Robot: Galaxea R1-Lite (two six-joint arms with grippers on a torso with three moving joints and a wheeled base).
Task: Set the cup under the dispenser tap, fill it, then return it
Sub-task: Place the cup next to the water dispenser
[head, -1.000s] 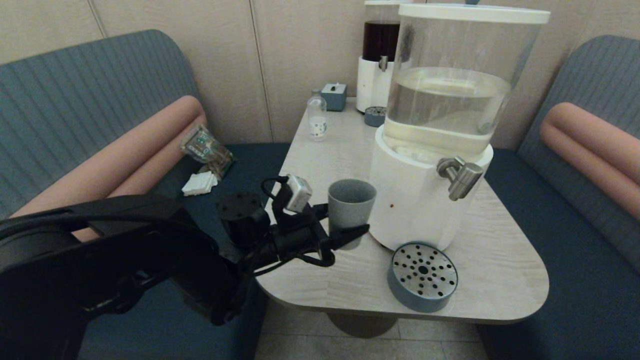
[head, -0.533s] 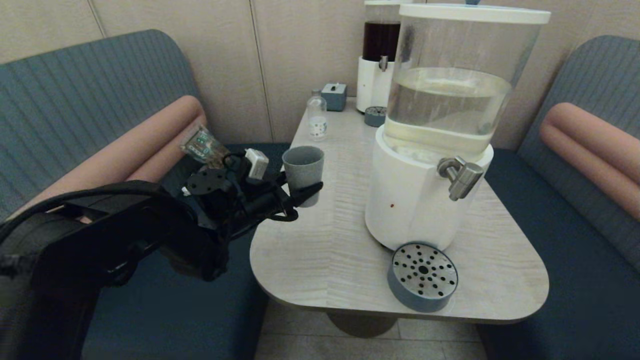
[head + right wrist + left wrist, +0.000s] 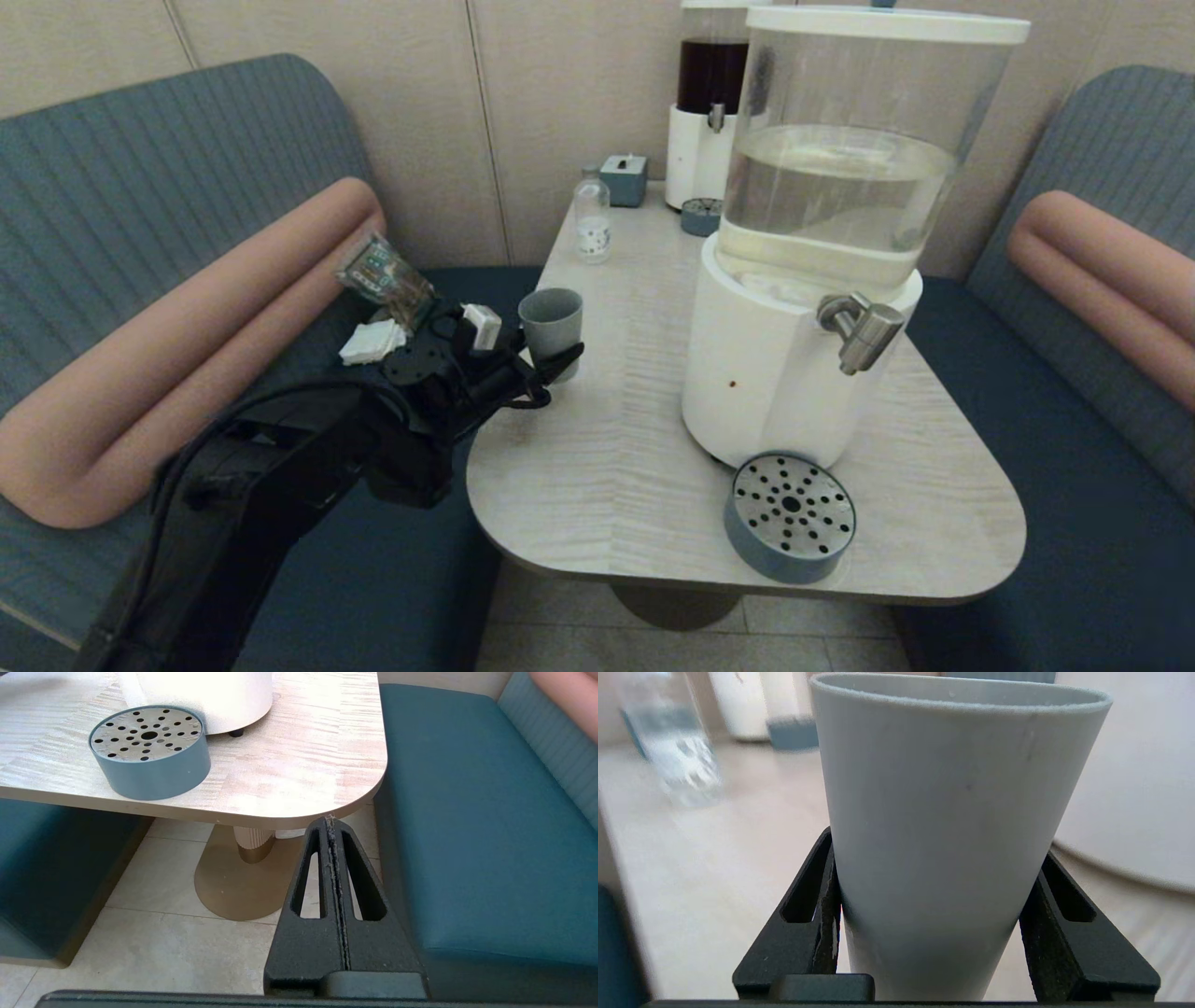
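The grey-blue cup [image 3: 551, 319] stands upright at the table's left edge, well to the left of the big dispenser [image 3: 784, 392] and its steel tap [image 3: 864, 329]. My left gripper [image 3: 558, 347] is shut on the cup's lower half, reaching in from the left bench side. In the left wrist view the cup [image 3: 957, 812] fills the space between the two black fingers [image 3: 822, 896], which press its sides. I cannot see whether its base touches the table. My right gripper [image 3: 331, 821] is shut and empty, low beside the table's near right corner.
A round blue drip tray [image 3: 790, 516] with a perforated steel top sits below the tap near the front edge. At the back stand a small clear bottle [image 3: 592, 224], a blue box [image 3: 624, 179] and the dark-red dispenser [image 3: 709, 112]. Packets [image 3: 385, 275] lie on the left bench.
My left gripper has carried the cup from beside the big dispenser's base leftward and back to the table's left edge. The right gripper shows no change.
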